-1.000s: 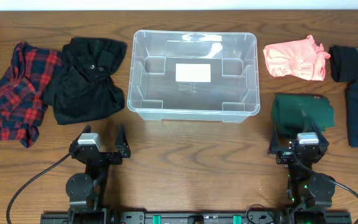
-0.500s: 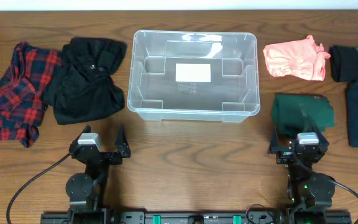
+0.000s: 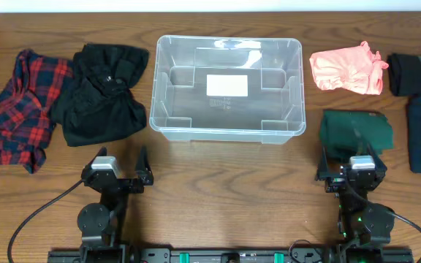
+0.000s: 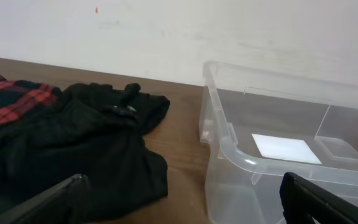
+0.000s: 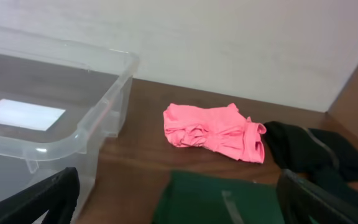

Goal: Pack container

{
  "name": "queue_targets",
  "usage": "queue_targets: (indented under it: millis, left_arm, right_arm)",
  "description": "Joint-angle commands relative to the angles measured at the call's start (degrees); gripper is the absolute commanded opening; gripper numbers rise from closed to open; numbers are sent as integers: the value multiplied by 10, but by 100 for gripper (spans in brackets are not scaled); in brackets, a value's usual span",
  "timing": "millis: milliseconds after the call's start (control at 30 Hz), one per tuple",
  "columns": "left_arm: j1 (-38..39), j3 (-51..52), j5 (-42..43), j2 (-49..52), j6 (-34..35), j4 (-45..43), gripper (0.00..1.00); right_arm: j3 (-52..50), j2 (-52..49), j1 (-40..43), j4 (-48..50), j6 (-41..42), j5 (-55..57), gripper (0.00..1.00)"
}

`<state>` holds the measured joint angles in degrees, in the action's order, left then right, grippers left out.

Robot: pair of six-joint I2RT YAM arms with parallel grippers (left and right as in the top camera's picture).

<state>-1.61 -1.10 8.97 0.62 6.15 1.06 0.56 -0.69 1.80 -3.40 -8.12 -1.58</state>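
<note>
- Container (image 3: 188,98), from overhead, sits mid-table; plaid shirt (image 3: 20,106) and black garment (image 3: 101,98) to its left, pink top (image 3: 346,69) and green cloth (image 3: 357,131) to its right.
- Left wrist: left gripper (image 4: 185,205) spread wide, holding nothing; black garment close ahead.
- Right wrist: right gripper (image 5: 176,202) spread wide, empty; green cloth just ahead.

Legible text: none; white label (image 3: 227,85) on the bottom of the container (image 3: 168,126) shows no readable print in any view.
</note>
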Motion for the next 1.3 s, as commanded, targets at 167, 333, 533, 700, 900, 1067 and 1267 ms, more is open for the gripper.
queue_targets:
  millis: [167,333,533,700,900,1067,1267]
  left_arm:
    - [-1,9,7,-3,-5,20,98]
    - [-1,9,7,-3,-5,20,98]
    - [-1,9,7,-3,-5,20,98]
    - [-1,9,7,-3,-5,20,98]
    - [-1,9,7,-3,-5,20,98]
    - [-1,9,7,-3,-5,20,98]
    - [-1,9,7,-3,-5,20,98]
  right_arm:
    - [-2,3,5,3,4,-6,99]
    - [1,3,5,5,25,-19,99]
    - [26,2,5,-3,94,-19,99]
    - [58,-23,5,-21,93,-15,99]
    - [61,-49,5,-22,72,-12,99]
    - [60,-49,5,-38,72,-12,99]
    - [60,-49,5,-52,72,-12,99]
